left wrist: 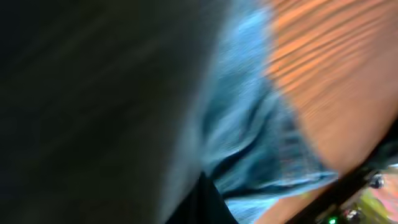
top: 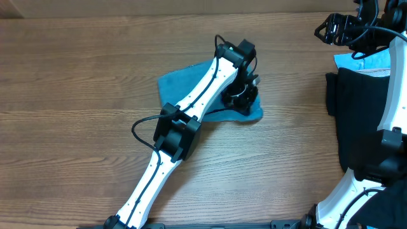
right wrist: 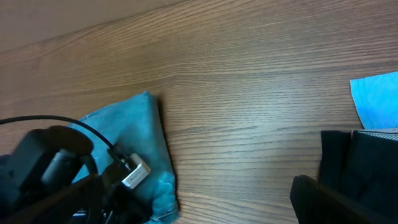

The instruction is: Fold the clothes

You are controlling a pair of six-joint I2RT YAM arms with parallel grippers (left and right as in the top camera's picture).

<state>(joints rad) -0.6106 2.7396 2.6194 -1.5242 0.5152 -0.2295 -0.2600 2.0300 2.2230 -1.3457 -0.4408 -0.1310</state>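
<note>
Closest to the lens is a dark, shadowed fold of the jeans, blurred, with creased denim right against it. The left gripper's jaws are closed, but I cannot tell whether a fold of cloth is caught between them. The gripper sits low on the right edge of the jeans (top: 181, 83), which lie as a small folded bundle on the wooden table (top: 76, 76). The white left arm (top: 191, 108) slants across the top of the jeans. The main risk, as I see it, is that a closed gripper with a layer snagged in it would haul the whole bundle along or peel the top fold open if it lifts or slides. The smooth wood under the jeans would do little to hold them. The black cable looped at the arm's joint hangs just off the near side of the jeans and could catch an edge. The right gripper (top: 332, 28) is well away to the far right of the jeans with its jaws spread wide and empty, so it cannot pin anything down. A black cloth (top: 359, 121) and a pale blue piece (top: 365, 62) lie farther right of the jeans, clear of trouble.
</note>
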